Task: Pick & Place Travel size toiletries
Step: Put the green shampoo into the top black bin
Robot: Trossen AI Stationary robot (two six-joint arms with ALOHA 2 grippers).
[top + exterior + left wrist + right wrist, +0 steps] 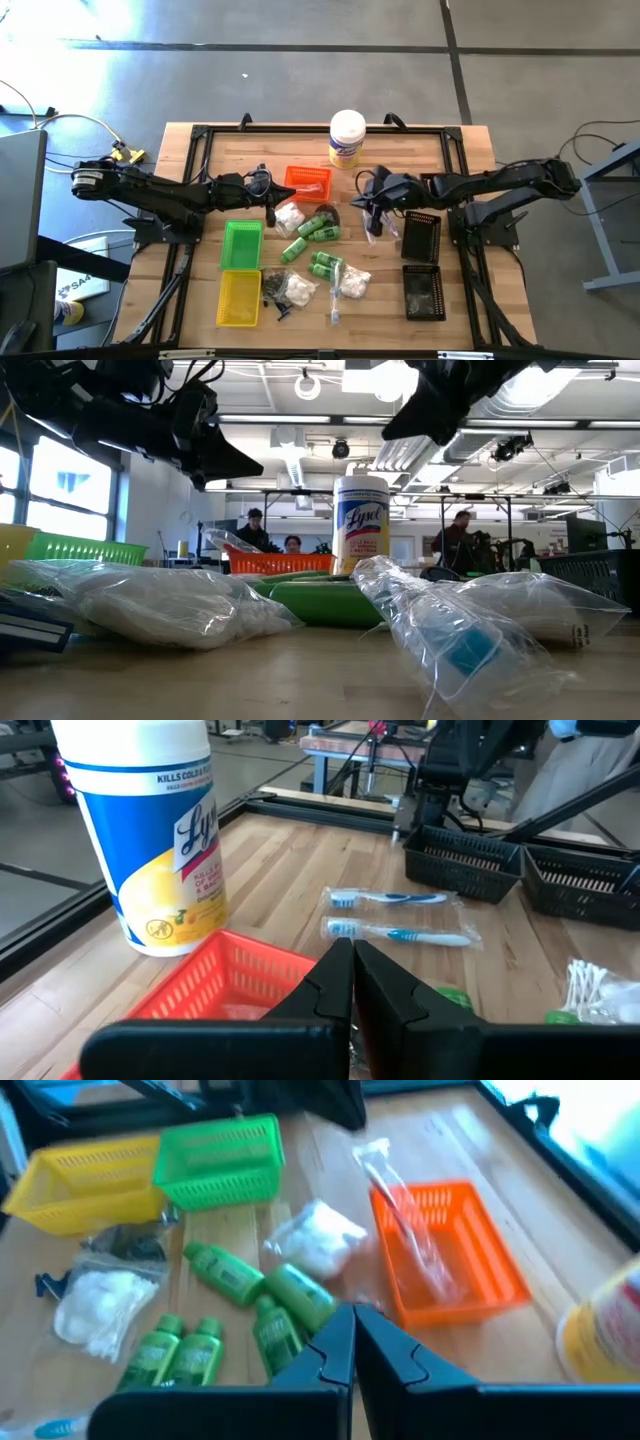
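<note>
The travel size toiletries lie loose mid-table: green bottles (315,228) (235,1275), bagged white fluff (290,215) (312,1238) and two wrapped toothbrushes (395,916). More bottles (325,265) and bags (350,283) lie nearer the front edge. A clear-wrapped stick (400,1220) lies in the orange tray (308,182), one end over its rim. My left gripper (271,202) (352,950) hangs shut above that tray's left end. My right gripper (368,208) (354,1315) hangs shut in the air to the tray's right. Nothing shows between either gripper's fingers.
A white canister with a yellow label (347,138) stands at the back, behind the orange tray. Green tray (242,245) and yellow tray (240,297) sit at the front left. Two black trays (421,237) (424,292) sit at the right. People show in the room beyond (255,530).
</note>
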